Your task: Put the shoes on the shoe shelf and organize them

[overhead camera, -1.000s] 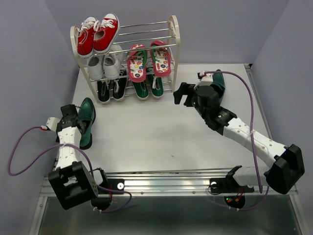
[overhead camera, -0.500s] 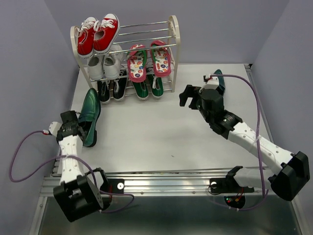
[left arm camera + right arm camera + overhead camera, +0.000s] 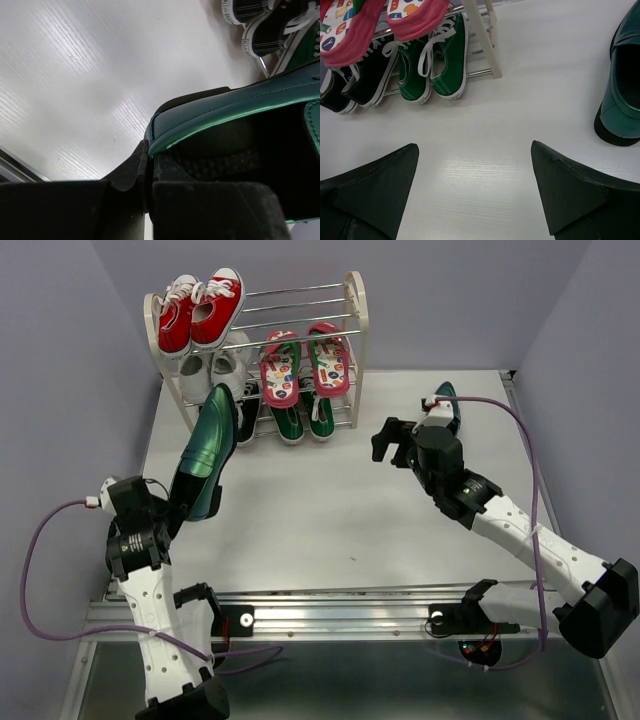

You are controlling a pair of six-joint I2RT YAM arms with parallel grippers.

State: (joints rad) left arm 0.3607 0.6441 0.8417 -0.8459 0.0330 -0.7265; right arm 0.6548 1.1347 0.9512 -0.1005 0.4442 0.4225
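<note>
Seen from above, the right arm (image 3: 470, 495) hides most of the second teal dress shoe (image 3: 447, 397); the lifted teal shoe (image 3: 207, 450) covers part of the white sneakers (image 3: 228, 362).

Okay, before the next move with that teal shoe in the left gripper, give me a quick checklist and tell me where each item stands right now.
1. Grip: ok. The left gripper is shut on the heel of the teal dress shoe.
2. Shoe off the table: ok. It is lifted, toe pointing toward the shoe shelf.
3. Free slot: ok. The top tier is bare to the right of the red sneakers.
4. Toe clearance from the shelf: cannot tell. They overlap in the top view.
5. Right gripper: ok. It is open and holds nothing.
6. Second teal shoe: not ok. It is on the table, not yet shelved.
</note>
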